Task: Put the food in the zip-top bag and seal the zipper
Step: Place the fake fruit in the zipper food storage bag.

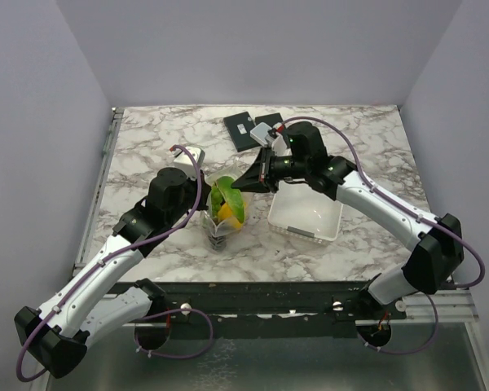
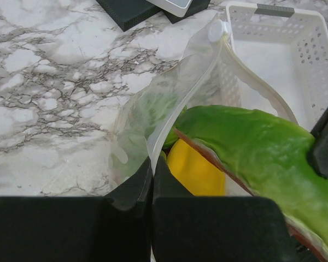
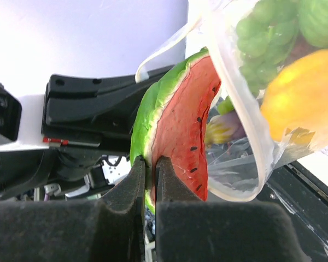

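The zip-top bag (image 2: 147, 109) stood near the middle of the worktop (image 1: 350, 138), a little toward the near edge and just left of the white basket (image 1: 303, 232). Its mouth was turned upward and open. The left gripper (image 2: 152, 180) was clenched on the left side of the mouth, pinching the zipper strip (image 2: 163, 134).

The right gripper (image 3: 151, 174) was clamped on the rind edge of the watermelon slice (image 3: 180, 131). In the top view the long axis of the slice ran from the far side toward the near edge. Its lower end was inside the mouth of the bag, with the green rind up and the red face toward the right wrist camera.

Inside the bag I could count one lemon (image 3: 300, 93) and one bunch of grapes (image 3: 259, 30). A small purple piece lay lower, but it was too hidden to name.

There was one bag, one slice and one basket. Two dark flat plates (image 1: 238, 134) lay at the far edge of the worktop.
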`<state>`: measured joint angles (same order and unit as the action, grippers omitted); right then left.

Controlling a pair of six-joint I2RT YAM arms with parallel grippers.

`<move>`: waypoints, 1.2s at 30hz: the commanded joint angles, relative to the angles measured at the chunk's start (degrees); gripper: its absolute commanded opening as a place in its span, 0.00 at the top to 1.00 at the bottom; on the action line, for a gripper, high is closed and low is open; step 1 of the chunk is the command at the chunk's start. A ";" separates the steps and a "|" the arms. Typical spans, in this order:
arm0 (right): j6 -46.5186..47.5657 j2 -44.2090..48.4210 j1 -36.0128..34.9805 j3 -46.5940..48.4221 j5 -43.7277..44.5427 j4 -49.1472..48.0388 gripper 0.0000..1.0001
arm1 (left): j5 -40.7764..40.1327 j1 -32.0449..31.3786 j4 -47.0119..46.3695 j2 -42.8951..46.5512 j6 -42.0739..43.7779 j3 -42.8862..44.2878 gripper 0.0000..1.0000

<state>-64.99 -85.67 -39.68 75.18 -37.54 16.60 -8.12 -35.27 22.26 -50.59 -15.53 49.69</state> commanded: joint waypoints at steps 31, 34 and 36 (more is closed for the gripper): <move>7.73 -5.87 -8.10 1.77 37.25 -0.33 0.99 | 2.81 -0.15 -1.78 0.67 -1.02 -0.19 1.00; 10.27 -7.13 -9.85 2.68 40.73 1.66 0.99 | 2.59 -0.16 -1.83 0.67 -0.93 -0.21 1.00; 10.77 -7.67 -10.87 2.58 41.57 1.53 0.99 | 2.58 -0.15 -1.78 0.67 -0.92 -0.21 1.00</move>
<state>-58.70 -91.61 -48.49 75.92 -1.87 15.40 -6.24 -35.27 22.11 -50.59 -16.47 49.69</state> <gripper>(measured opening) 0.049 0.003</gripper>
